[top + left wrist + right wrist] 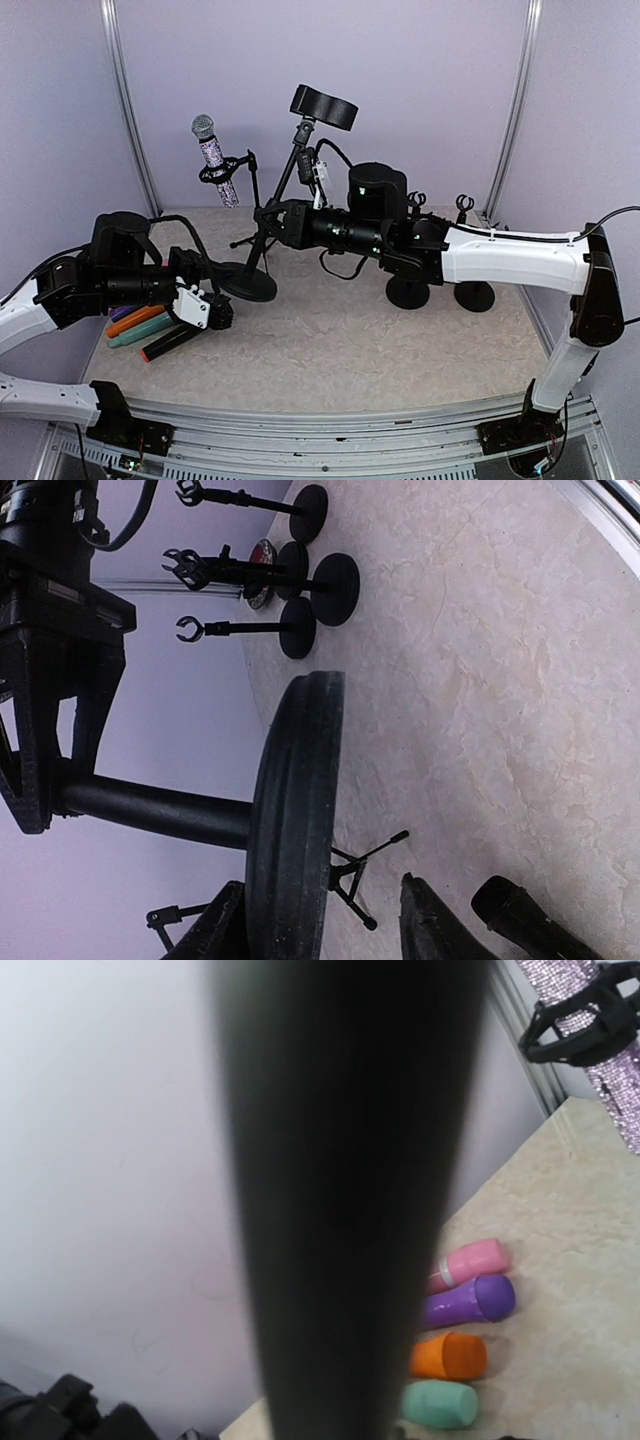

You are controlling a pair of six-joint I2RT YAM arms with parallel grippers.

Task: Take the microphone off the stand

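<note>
Top external: microphone sits tilted in the stand clip, back left.
Left gripper jaws spread either side of the stand's round base; right gripper at a tripod pole, jaws can't tell.

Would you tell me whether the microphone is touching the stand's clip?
Touching: the right wrist view shows the clip wrapped around the microphone, against its glittery body.

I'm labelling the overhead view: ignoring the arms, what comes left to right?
Pile of coloured plastic tubes → glittery purple microphone with silver head → black oval pad atop tall stand → short black round-based stand → second short black round-based stand.
</note>
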